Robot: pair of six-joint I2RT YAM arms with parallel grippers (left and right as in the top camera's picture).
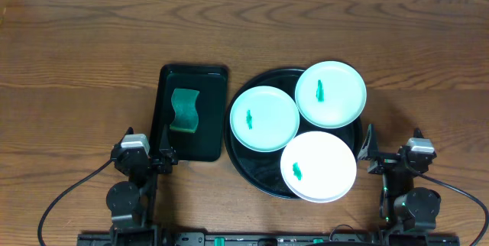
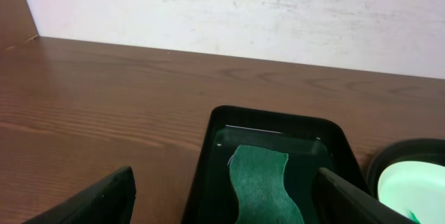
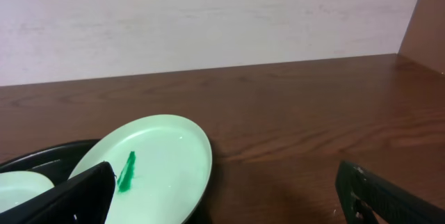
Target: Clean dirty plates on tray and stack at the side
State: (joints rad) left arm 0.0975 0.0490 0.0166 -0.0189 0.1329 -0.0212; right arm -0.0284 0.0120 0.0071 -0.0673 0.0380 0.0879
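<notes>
Three smeared plates (image 1: 264, 118) crowd the black tray (image 1: 252, 176), waiting to be wiped. At its nine o'clock a sponge (image 1: 184, 111) lies in a green tray (image 1: 192, 72), likely for the left end effector (image 2: 224, 182), wide and empty at eight o'clock. The right end effector (image 3: 224, 182) is equally wide.

The brown wooden table (image 1: 76, 40) carries a dark green rectangular tray (image 1: 212, 124) and, just beside it (on its right), a round black tray (image 1: 256, 166).

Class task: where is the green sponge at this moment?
Overhead view: the sponge lies in the rectangular green tray, left of the round black tray.
</notes>
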